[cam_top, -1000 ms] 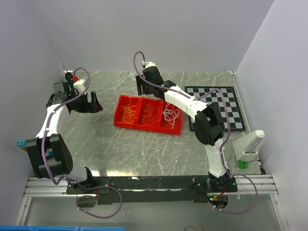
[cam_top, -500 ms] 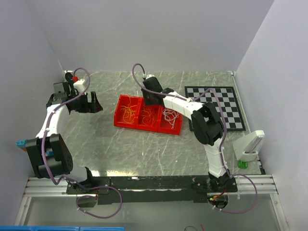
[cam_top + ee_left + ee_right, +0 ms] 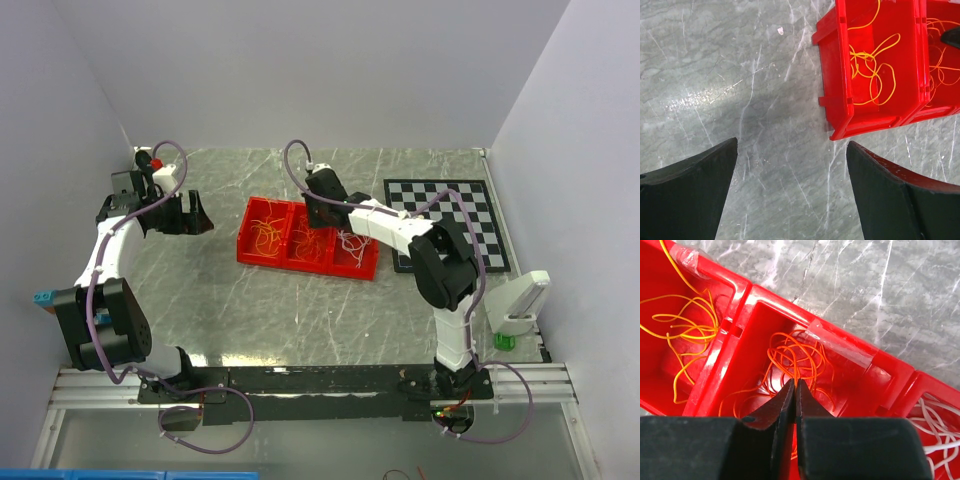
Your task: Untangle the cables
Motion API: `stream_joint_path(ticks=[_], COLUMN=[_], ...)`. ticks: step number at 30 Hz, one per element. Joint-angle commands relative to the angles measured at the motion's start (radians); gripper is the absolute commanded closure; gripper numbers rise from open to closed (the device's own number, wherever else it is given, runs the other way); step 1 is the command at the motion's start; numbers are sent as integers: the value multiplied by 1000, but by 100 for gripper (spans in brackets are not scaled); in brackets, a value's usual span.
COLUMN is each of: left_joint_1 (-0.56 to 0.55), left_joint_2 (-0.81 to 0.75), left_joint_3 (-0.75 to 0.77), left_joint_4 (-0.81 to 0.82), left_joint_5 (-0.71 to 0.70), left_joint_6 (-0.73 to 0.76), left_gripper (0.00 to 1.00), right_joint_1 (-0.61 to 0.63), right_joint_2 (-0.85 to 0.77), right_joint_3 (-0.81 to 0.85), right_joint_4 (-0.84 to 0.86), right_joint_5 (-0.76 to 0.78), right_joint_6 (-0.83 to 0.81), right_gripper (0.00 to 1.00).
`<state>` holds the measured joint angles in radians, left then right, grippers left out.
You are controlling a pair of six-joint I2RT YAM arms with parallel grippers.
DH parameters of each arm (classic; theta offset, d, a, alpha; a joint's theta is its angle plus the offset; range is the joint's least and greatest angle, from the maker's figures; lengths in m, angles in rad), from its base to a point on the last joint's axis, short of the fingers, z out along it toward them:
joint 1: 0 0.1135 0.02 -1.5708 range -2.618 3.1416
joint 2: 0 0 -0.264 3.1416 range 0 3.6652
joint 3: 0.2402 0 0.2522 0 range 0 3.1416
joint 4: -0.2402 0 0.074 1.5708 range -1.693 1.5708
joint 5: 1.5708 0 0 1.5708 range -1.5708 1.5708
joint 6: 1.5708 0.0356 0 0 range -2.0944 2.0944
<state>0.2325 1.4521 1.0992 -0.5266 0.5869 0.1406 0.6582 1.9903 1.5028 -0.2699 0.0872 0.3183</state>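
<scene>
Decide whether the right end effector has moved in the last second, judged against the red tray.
Yes. The right end effector came from beyond the red tray's far edge toward the arm bases, into its middle compartment, now shut on the orange cables.

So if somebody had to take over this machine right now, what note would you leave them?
Left hand open, hovering over bare table left of the red tray, holding nothing.
Right hand shut in the tray's middle compartment, apparently pinching the orange cables.
Yellow cables lie in the left compartment, white cables in the right.
Done: colours separated. Left: each bunch is a loose tangle of loops.
</scene>
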Motion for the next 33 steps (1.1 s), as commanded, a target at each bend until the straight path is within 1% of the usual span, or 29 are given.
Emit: stream_joint_path(ticks=[1, 4, 5, 6, 9, 10, 11, 13, 17, 21, 23, 27, 33], left_joint_1=[7, 7, 7, 5, 7, 7, 7, 7, 7, 5, 7, 7, 7], left_joint_2=[-2, -6, -9, -7, -1, -1, -1, 1, -6, -18, -30, -38, -85], left_joint_3=[1, -21, -31, -36, -38, -41, -42, -41, -35, -29, -30, -15, -32], left_joint_4=[31, 71, 83, 82, 79, 82, 83, 85, 85, 79, 85, 82, 123], left_joint_5=[22, -1, -1, 7, 13, 8, 8, 4, -4, -13, -25, -13, 19], left_joint_6=[-9, -33, -38, -35, -30, -30, -30, -35, -41, -53, -65, -82, -105], left_gripper=[6, 3, 2, 1, 3, 3, 3, 3, 3, 3, 3, 3, 3], right_joint_1=[3, 4, 4, 4, 4, 6, 4, 4, 6, 6, 7, 6, 4], right_joint_2=[1, 41, 45, 42, 2, -16, -30, -62, -149, -257, -341, -505, -683], right_joint_3=[22, 88, 102, 105, 77, 67, 57, 48, 10, -27, -61, -212, -381], right_joint_4=[14, -31, -44, -48, -35, -32, -31, -35, -37, -58, -68, -55, -107], right_joint_5=[6, 13, 17, 17, 20, 20, 22, 25, 16, -17, -26, -40, 43], right_joint_6=[38, 39, 39, 39, 33, 31, 30, 27, 33, 36, 41, 48, 67], right_gripper=[91, 89, 86, 80, 47, 40, 36, 30, 24, 22, 22, 19, 16])
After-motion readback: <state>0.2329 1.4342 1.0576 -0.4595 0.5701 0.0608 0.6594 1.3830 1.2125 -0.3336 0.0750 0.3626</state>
